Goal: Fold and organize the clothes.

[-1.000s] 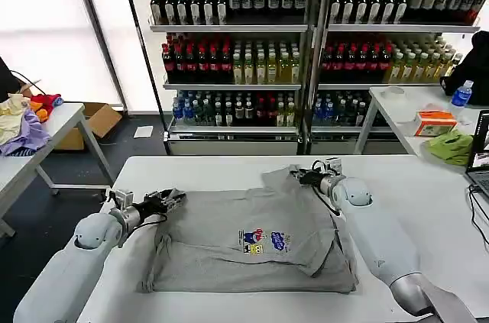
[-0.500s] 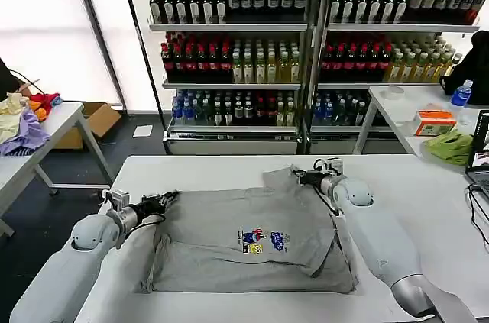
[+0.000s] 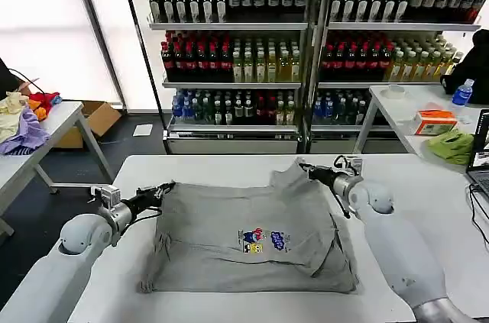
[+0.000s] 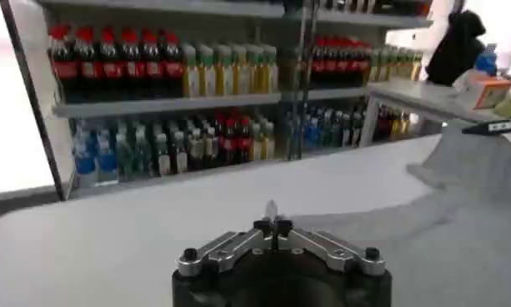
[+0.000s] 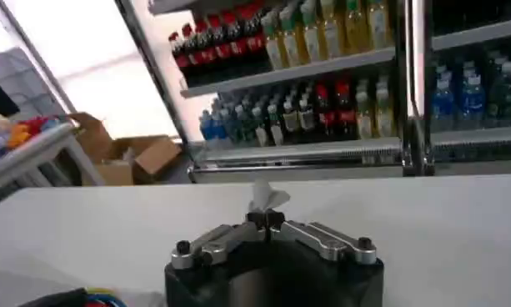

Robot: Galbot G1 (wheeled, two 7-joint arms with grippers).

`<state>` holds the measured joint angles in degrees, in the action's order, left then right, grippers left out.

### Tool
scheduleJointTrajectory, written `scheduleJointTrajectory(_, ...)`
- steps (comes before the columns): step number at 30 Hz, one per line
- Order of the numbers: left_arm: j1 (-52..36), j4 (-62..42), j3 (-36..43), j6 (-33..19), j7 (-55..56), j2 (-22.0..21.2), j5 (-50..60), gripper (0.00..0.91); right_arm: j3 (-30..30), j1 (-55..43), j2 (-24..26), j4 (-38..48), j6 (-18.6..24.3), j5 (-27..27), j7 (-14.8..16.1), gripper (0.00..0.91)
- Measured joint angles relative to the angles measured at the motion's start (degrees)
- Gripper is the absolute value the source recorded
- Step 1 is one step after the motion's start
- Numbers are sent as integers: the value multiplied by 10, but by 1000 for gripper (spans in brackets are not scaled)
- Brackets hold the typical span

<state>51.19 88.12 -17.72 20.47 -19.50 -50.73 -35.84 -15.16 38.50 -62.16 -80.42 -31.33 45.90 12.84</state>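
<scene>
A light grey T-shirt (image 3: 252,235) lies spread on the white bench (image 3: 428,185), with its small multicoloured chest print (image 3: 265,240) facing up. Its lower hem runs along the near edge of the bench, and its upper part reaches toward the far edge.

The left gripper (image 3: 163,188) is at the left side of the bench. Its jaws are clenched on the upper left corner of the T-shirt and hold this corner a little above the bench. In the left wrist view the two fingertips (image 4: 273,223) are pressed together, and a thin tip of grey cloth stands up between them.

The right gripper (image 3: 307,168) is near the far edge of the bench, at the upper right part of the garment. Its jaws are also clenched on the cloth, and the fabric rises there in a small peak. In the right wrist view the right gripper (image 5: 266,218) has a small tuft of pale cloth between its closed tips.

Between the two grippers, the upper edge of the T-shirt is drawn out. The right side of the garment is folded over itself, toward the right edge of the bench.
</scene>
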Motion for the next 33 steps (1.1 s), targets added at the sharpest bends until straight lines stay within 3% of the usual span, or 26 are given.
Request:
scheduleJointTrajectory(15, 143, 130, -89, -22, 29, 41, -5, 0, -142, 239, 10, -222, 8, 32, 3, 0)
scheduleJointTrajectory(30, 333, 213, -147, -56, 37, 19, 63, 20, -222, 452, -9, -324, 44, 2, 16, 0)
scheduleJointTrajectory(31, 346, 219, -149, -56, 37, 15, 69, 524, -223, 461, -9, -328, 45, 0, 16, 0)
scheduleJointTrajectory(32, 356, 224, -151, -56, 37, 12, 75, 715, -225, 469, -11, -332, 46, -2, 16, 20)
scheduleJointTrajectory(33, 367, 227, -153, -56, 37, 9, 82, 907, -226, 476, -12, -334, 46, -4, 15, 322)
